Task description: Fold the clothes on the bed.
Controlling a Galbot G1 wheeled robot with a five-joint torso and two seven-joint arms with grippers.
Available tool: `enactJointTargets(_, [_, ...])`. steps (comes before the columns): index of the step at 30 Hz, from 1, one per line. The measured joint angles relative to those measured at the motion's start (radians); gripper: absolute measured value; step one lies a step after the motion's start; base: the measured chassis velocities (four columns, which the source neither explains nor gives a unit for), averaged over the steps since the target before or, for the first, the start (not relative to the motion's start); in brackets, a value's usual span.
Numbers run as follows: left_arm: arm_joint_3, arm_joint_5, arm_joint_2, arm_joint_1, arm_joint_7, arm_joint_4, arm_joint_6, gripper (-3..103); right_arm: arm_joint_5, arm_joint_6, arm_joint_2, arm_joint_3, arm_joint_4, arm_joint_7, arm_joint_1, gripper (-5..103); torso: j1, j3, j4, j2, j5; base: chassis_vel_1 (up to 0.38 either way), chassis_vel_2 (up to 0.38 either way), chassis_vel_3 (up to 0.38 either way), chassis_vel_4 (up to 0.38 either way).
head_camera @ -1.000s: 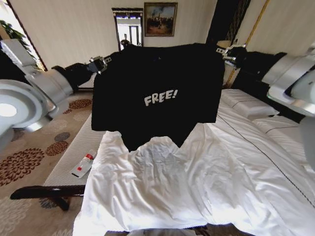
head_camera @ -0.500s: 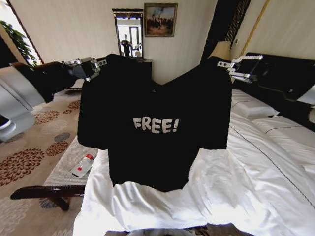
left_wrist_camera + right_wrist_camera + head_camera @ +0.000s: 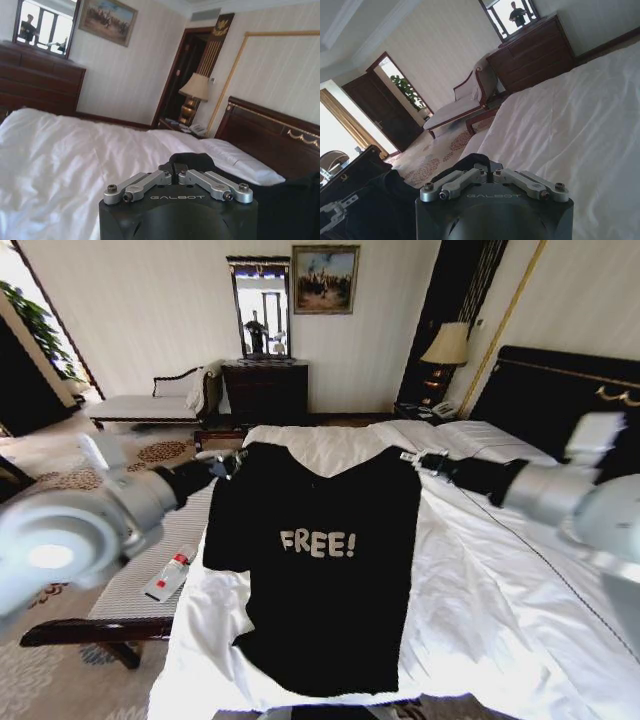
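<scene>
Head view: the black T-shirt [image 3: 318, 570] is held by its shoulders and being lowered onto the white duvet of the bed [image 3: 500, 610], chest side up with the white "FREE!" lettering readable from where I stand. Its long axis runs from the foot of the bed toward the far edge of the duvet, collar pointing away from me, hem nearest me at the foot edge. Only the sleeve on the left spreads out to the side.

My left gripper [image 3: 232, 462] sits at the shirt's left shoulder, and my right gripper [image 3: 415, 459] at its right shoulder. Both are low over the duvet, level with each other across the collar line. In my left wrist view the left gripper [image 3: 178, 172] has its fingers drawn together on a fold of black fabric. In my right wrist view the right gripper [image 3: 488, 169] is likewise pinched close on the black cloth.

Beside the bed on my left stands a bench [image 3: 140, 580] with a small bottle [image 3: 168, 576] lying on it.
</scene>
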Motion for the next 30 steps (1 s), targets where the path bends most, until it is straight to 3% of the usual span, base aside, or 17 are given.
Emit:
enactJointTargets(3, [0.147, 0.121, -0.105, -0.031, 0.025, 0.109, -0.009, 1, -0.127, -0.007, 0.085, -0.111, -0.121, -0.049, 0.024, 1, 0.0, 0.0, -0.0002, 0.0, -0.0006, 0.0, 0.0, 0.0, 0.0])
enactJointTargets(6, [0.214, 0.174, -0.16, -0.038, 0.03, 0.162, -0.013, 1, -0.195, 0.001, 0.135, -0.169, -0.179, -0.069, 0.032, 1, 0.0, 0.0, 0.0004, 0.0, -0.0006, 0.0, 0.0, 0.0, 0.0])
enactJointTargets(9, [0.302, 0.272, -0.256, -0.025, 0.043, 0.269, -0.021, 1, -0.368, 0.033, 0.222, -0.245, -0.288, -0.125, 0.001, 1, 0.0, 0.0, 0.0, 0.0, -0.0002, 0.0, 0.0, 0.0, 0.0])
enactJointTargets(10, [0.302, 0.272, -0.256, -0.025, 0.043, 0.269, -0.021, 1, -0.368, 0.033, 0.222, -0.245, -0.288, -0.125, 0.001, 1, 0.0, 0.0, 0.0, 0.0, -0.0002, 0.0, 0.0, 0.0, 0.0])
enactJointTargets(12, [0.32, 0.32, -0.301, -0.013, 0.052, 0.332, -0.028, 1, -0.468, 0.051, 0.252, -0.275, -0.346, -0.162, -0.017, 1, 0.0, 0.0, -0.0004, 0.0, 0.0, 0.0, 0.0, 0.0, 0.0])
enactJointTargets(14, [0.318, 0.385, -0.381, 0.016, 0.063, 0.432, -0.037, 1, -0.614, 0.07, 0.293, -0.309, -0.449, -0.252, -0.035, 1, 0.0, 0.0, 0.0001, 0.0, -0.0004, 0.0, 0.0, 0.0, 0.0])
enactJointTargets(15, [0.318, 0.385, -0.381, 0.016, 0.063, 0.432, -0.037, 1, -0.614, 0.07, 0.293, -0.309, -0.449, -0.252, -0.035, 1, 0.0, 0.0, 0.0001, 0.0, -0.0004, 0.0, 0.0, 0.0, 0.0])
enactJointTargets(18, [0.304, 0.442, -0.466, 0.051, 0.077, 0.53, -0.041, 1, -0.755, 0.106, 0.339, -0.35, -0.559, -0.343, -0.048, 1, 0.0, 0.0, -0.0004, 0.0, -0.0005, 0.0, 0.0, 0.0, 0.0])
enactJointTargets(25, [0.329, 0.508, -0.547, 0.049, 0.109, 0.655, -0.047, 1, -0.859, 0.168, 0.429, -0.403, -0.692, -0.372, -0.013, 1, 0.0, 0.0, 0.0003, 0.0, -0.0007, 0.0, 0.0, 0.0, 0.0])
enactJointTargets(30, [0.34, 0.51, -0.572, -0.003, 0.13, 0.721, -0.047, 1, -0.886, 0.2, 0.454, -0.43, -0.774, -0.373, 0.063, 1, 0.0, 0.0, 0.0003, 0.0, -0.0003, 0.0, 0.0, 0.0, 0.0])
